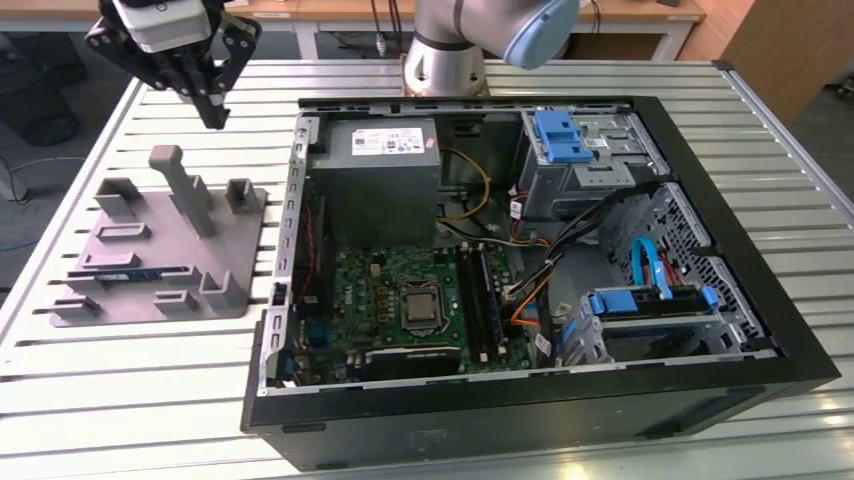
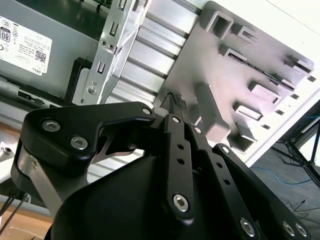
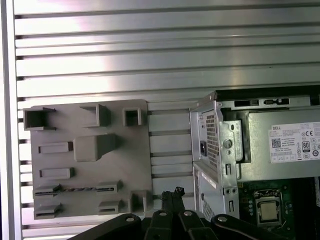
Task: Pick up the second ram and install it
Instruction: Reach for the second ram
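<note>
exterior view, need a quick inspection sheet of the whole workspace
surface: slatted metal table, carrying a tray and an open computer case
job's things: blue ram stick lies in the grey holder tray; green motherboard is exposed inside the case
clutter: nothing seen
grippers: end effector shut and empty, in the air above the tray's far end, apart from the ram stick
cables: black wire bundle and orange lead, both inside the case
surroundings: wooden bench behind the table
</note>
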`<state>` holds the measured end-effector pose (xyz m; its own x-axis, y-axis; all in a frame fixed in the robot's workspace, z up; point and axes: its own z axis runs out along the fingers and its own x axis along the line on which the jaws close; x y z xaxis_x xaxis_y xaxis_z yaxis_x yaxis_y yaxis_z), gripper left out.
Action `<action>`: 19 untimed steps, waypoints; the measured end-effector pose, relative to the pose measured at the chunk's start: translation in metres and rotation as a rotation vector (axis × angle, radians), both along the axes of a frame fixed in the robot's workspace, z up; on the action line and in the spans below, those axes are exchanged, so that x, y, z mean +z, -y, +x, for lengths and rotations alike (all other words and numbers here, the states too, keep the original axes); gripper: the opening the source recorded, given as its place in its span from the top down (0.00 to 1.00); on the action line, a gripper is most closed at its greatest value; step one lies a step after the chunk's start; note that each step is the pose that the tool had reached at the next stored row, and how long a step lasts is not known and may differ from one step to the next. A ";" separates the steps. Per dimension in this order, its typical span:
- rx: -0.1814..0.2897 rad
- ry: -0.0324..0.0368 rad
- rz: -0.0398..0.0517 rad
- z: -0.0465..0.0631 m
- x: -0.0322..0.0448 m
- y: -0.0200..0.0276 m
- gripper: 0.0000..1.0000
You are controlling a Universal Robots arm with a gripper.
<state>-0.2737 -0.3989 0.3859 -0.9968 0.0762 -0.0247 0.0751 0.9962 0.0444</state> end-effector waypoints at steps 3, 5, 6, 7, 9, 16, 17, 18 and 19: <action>0.000 -0.0001 0.0000 -0.008 -0.0008 0.0000 0.90; 0.000 0.0000 0.0000 -0.013 -0.0014 0.0000 0.90; 0.000 0.0000 0.0000 -0.016 -0.0019 0.0000 0.90; 0.000 -0.0001 -0.0001 -0.018 -0.0025 0.0000 0.90; 0.000 -0.0002 -0.0001 -0.023 -0.0043 0.0000 0.90; 0.000 -0.0001 -0.0001 -0.042 -0.0110 0.0000 0.90; 0.000 -0.0001 -0.0001 -0.044 -0.0119 0.0000 0.90; 0.000 0.0000 0.0000 -0.047 -0.0127 0.0000 0.90; 0.000 0.0000 0.0000 -0.049 -0.0134 0.0000 0.90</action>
<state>-0.3225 -0.3989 0.3724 -0.9968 0.0763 -0.0247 0.0751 0.9962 0.0444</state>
